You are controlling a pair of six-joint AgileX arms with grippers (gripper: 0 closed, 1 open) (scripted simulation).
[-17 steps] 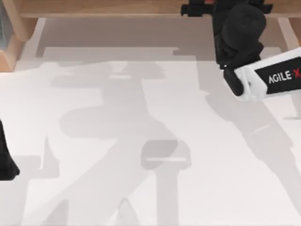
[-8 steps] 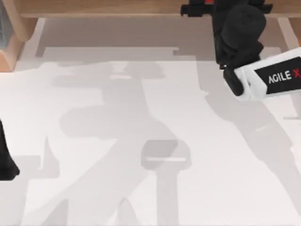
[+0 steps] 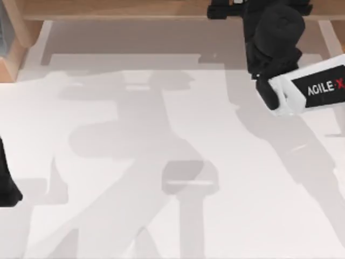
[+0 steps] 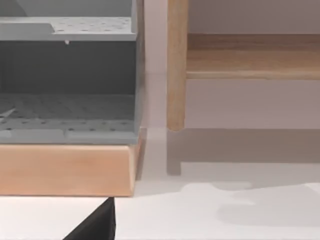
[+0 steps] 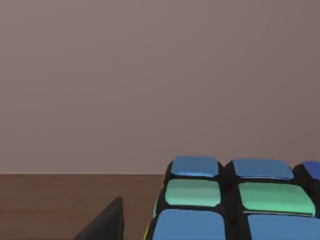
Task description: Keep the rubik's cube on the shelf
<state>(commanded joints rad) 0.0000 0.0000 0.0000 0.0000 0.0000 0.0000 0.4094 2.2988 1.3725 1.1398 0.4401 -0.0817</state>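
The rubik's cube (image 5: 225,200) shows blue and green stickers on a black grid and rests on the brown plank of the shelf (image 5: 60,200). My right gripper (image 3: 260,8) reaches over the shelf (image 3: 108,8) at the back right of the table. It is open: one dark finger (image 5: 105,225) stands beside the cube with a small gap between them. My left arm (image 3: 6,186) is parked at the table's left edge, with one finger (image 4: 97,225) of its gripper showing over the table.
A grey perforated rack (image 4: 65,75) on a wooden base stands at the back left, next to the shelf's side post (image 4: 176,65). The white table (image 3: 161,162) stretches in front of the shelf, crossed by arm shadows.
The right arm has hardly shifted. A small spot at the top edge beside its gripper has turned from red to pale. The left arm is still.
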